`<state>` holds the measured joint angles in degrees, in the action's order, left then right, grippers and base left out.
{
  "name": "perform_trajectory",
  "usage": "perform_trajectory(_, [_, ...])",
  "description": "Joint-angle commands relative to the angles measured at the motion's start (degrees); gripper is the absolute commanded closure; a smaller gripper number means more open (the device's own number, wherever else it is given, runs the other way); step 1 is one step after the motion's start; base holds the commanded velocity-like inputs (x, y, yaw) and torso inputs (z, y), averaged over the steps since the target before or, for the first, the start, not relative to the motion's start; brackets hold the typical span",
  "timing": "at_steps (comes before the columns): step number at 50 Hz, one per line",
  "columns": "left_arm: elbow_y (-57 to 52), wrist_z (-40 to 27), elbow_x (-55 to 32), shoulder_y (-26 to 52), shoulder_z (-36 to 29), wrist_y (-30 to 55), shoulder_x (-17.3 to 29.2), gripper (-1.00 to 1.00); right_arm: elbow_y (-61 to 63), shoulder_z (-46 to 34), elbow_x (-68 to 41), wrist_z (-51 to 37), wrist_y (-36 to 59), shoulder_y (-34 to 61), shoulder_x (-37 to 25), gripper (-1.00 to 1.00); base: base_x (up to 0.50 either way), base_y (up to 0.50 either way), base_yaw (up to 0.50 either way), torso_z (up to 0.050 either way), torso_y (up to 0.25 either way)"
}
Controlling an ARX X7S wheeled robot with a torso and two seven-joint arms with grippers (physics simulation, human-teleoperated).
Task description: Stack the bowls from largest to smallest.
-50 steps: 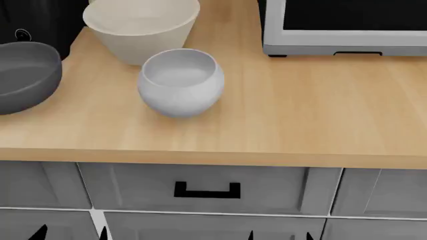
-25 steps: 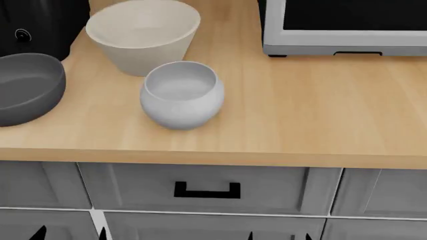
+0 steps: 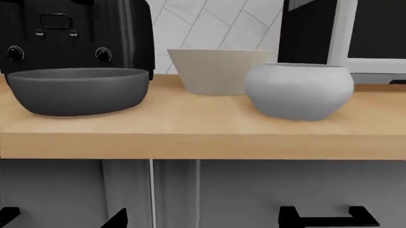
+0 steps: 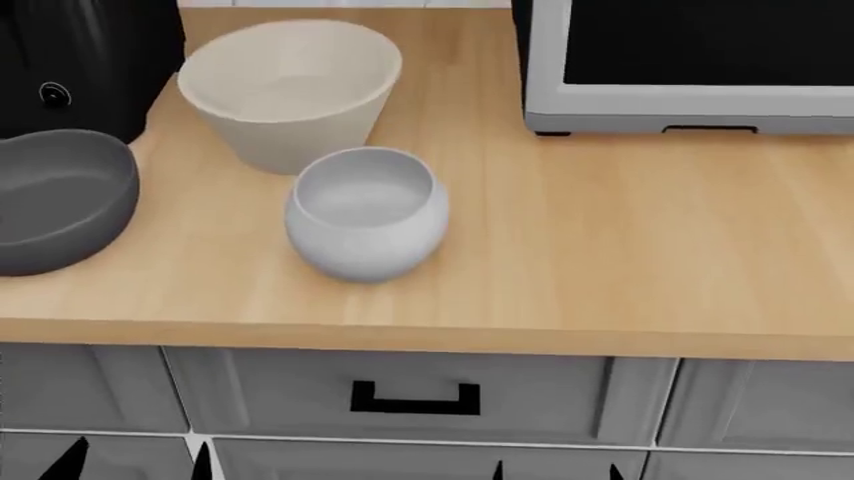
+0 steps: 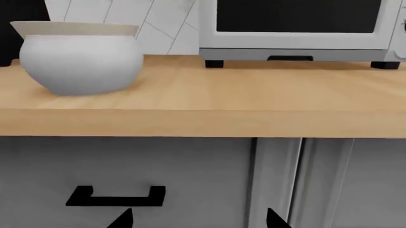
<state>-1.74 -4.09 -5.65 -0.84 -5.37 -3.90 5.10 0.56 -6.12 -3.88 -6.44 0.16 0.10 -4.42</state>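
Head view | I see rounded pale grey-white bowl near tapered cream bowl, shallow dark grey bowl left, unstacked on wooden desk | I cannot tell either arm's fingers' state, only dark tips show

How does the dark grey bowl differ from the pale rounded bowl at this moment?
The dark grey bowl is charcoal, while the pale rounded bowl is grey-white. The dark grey bowl is wide and shallow with an open rim; the pale rounded bowl is narrower and globe-shaped, curving inward at its mouth. The dark grey bowl sits at the counter's left end beside a black appliance; the pale rounded bowl sits just in front of the cream bowl. Both stand upright, empty and unstacked.
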Motion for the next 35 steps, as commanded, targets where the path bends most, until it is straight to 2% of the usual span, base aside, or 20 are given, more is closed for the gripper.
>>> perform_trajectory(1, [-0.9, -0.2, -1.0, -0.3, -1.2, -0.9, 1.0, -1.00, 1.1, -1.0, -0.5, -1.1, 1.0, 0.1, -0.8, -1.00, 0.00, 0.00, 0.00, 0.050, 0.000])
perform_trajectory(23, [-5.6, -1.1, -2.5, 0.3, -3.0, 1.7, 2.6, -1.00, 5.5, -2.7, -0.8, -3.2, 5.3, 1.3, -2.8, -1.00, 0.00, 0.00, 0.00, 0.050, 0.000])
perform_trajectory(27, [-13.6, -0.6, -6.4, 2.5, -1.9, 8.4, 4.2, -1.00, 10.7, -2.1, -0.8, -3.9, 10.3, 2.6, -4.1, -1.00, 0.00, 0.00, 0.00, 0.021, 0.000])
perform_trajectory(35, [-29.8, -2.4, -6.2, 9.9, -0.7, 21.8, 9.4, -1.00, 20.2, -1.7, -1.0, -4.5, 20.7, 5.9, -5.9, -1.00, 0.00, 0.00, 0.00, 0.000, 0.000])
